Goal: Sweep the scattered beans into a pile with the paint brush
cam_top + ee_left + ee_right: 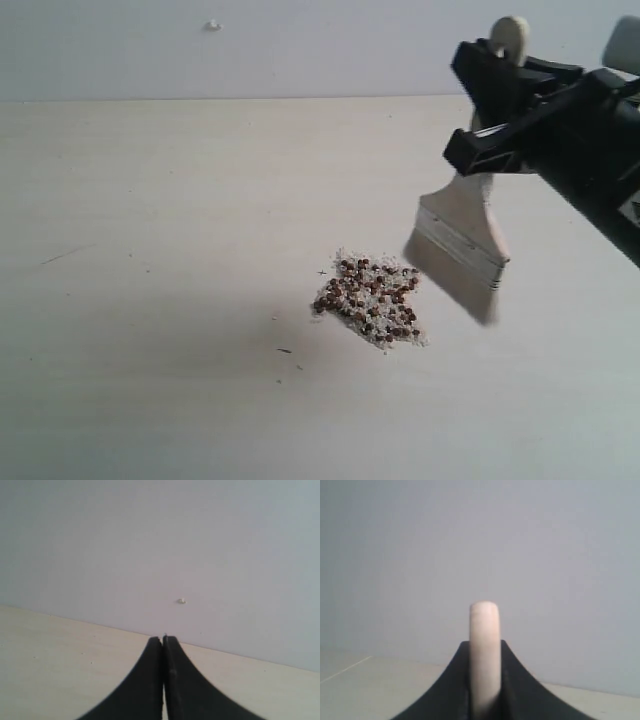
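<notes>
The beans (pixel 372 300), small reddish-brown ones mixed with whitish grains, lie in one compact pile in the middle of the pale table (pixel 150 300). The paint brush (pixel 462 238) hangs in the air just right of the pile, bristles down and clear of the table, its pale wooden handle pointing up. My right gripper (pixel 490 110) is shut on that handle; in the right wrist view the handle (pixel 484 650) stands clamped between the two black fingers (pixel 455 690). My left gripper (pixel 163 640) is shut with nothing in it, and it does not appear in the exterior view.
A plain white wall (pixel 250 45) rises behind the table's far edge, with a small mark (pixel 212 25) on it. A few tiny dark specks (pixel 285 351) lie on the table left of the pile.
</notes>
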{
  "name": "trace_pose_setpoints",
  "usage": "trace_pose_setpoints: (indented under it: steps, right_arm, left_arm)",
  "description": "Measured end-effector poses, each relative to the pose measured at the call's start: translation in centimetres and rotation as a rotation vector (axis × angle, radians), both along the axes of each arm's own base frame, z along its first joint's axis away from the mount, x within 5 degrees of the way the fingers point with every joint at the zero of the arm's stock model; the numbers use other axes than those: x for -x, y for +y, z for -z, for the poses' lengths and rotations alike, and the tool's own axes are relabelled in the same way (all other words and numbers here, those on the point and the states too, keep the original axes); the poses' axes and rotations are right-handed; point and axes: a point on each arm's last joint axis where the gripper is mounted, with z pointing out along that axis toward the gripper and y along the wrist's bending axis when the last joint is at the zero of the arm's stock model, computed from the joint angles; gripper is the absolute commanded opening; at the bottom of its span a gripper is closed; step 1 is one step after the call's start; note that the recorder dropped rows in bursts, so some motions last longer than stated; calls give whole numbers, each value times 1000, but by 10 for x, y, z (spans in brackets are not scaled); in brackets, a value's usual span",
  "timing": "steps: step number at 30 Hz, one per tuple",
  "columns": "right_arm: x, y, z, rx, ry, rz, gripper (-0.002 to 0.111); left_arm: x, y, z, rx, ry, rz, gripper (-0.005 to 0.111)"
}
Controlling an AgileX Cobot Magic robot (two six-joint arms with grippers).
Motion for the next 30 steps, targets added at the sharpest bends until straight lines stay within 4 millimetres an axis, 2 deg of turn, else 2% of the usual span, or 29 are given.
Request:
trace_pose_setpoints:
  steps: [5, 15, 24, 30]
  right_arm:
    - [-2, -20, 4, -11, 4, 206, 0]
    - [-31, -28, 44, 23, 145, 440, 0]
    - [-61, -15, 70, 59, 199, 458, 0]
    - [-73, -7, 83, 46, 214, 433, 0]
  left_arm:
    - [0, 0, 0, 0, 0, 0, 0]
    - [0, 0, 0, 0, 0, 0, 0]
    - [0, 0, 0, 0, 0, 0, 0]
    - [0, 0, 0, 0, 0, 0, 0]
